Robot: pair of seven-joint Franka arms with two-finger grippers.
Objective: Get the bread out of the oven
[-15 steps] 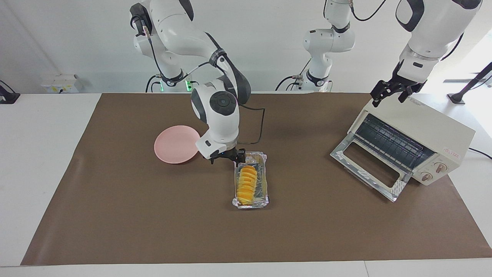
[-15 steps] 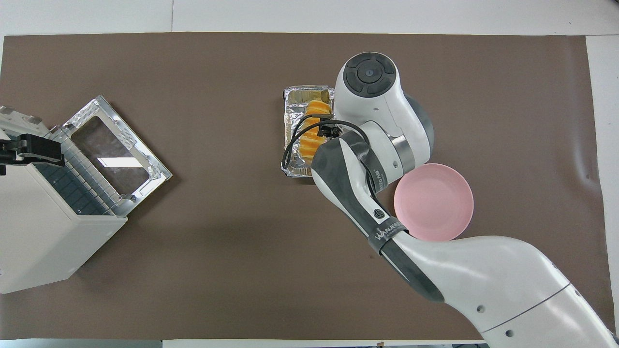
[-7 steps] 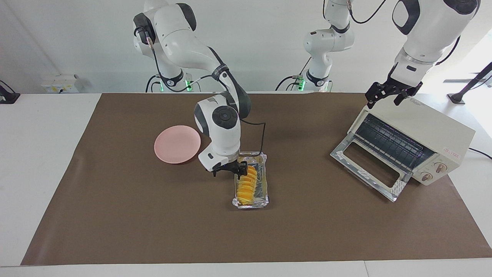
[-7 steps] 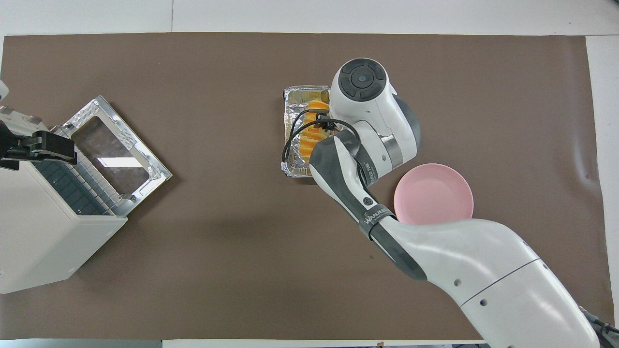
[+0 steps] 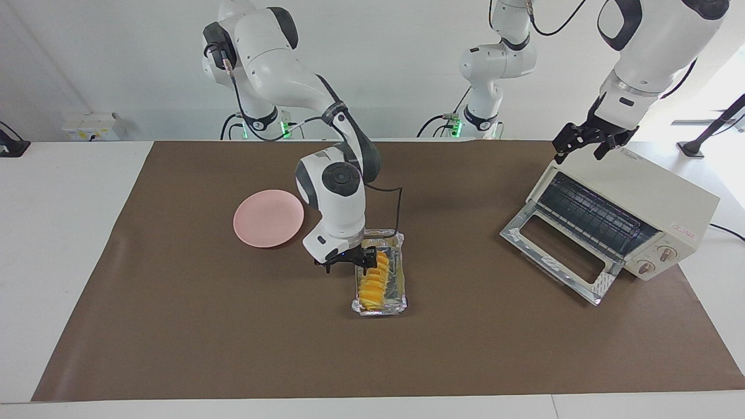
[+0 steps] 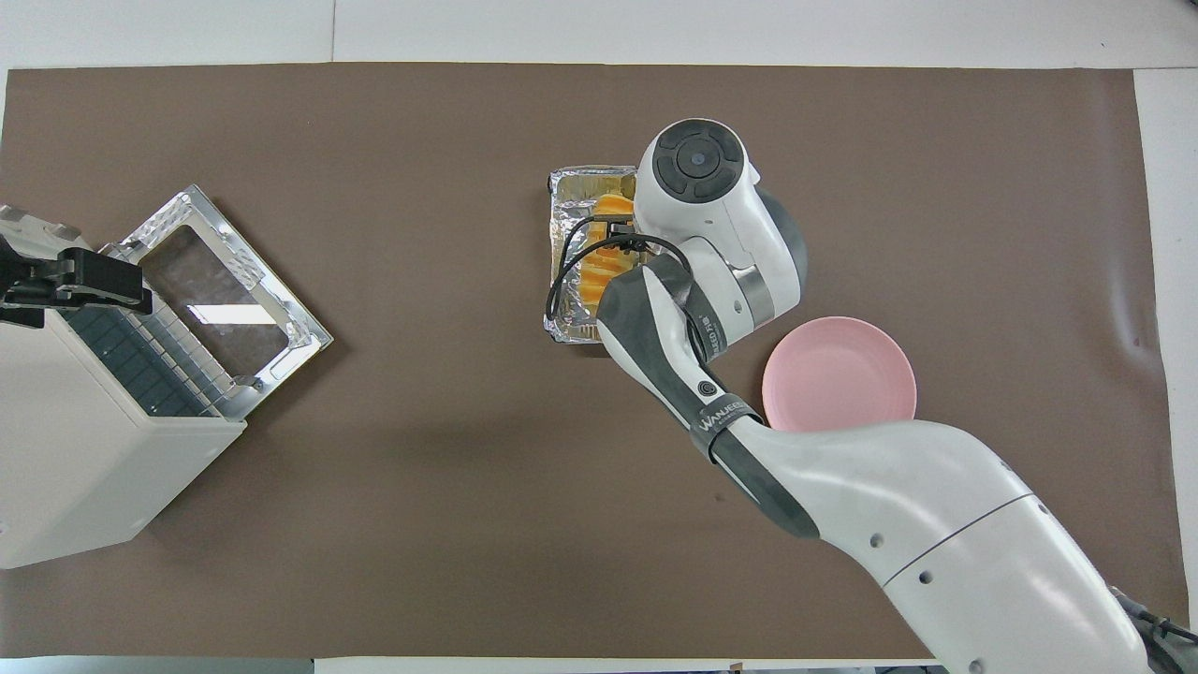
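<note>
The oven point(image 5: 625, 215) sits at the left arm's end, door dropped flat and rack bare, so the bread point(image 5: 372, 279) is already out, lying in a foil tray point(image 5: 396, 302) mid-table beside a pink plate point(image 5: 268, 218). The left gripper point(image 5: 585, 142) waits over the oven's top, fingers spread. The right gripper point(image 5: 348, 260) is down at the loaf's nearer end, likely for a grasp; I cannot tell its opening.
</note>
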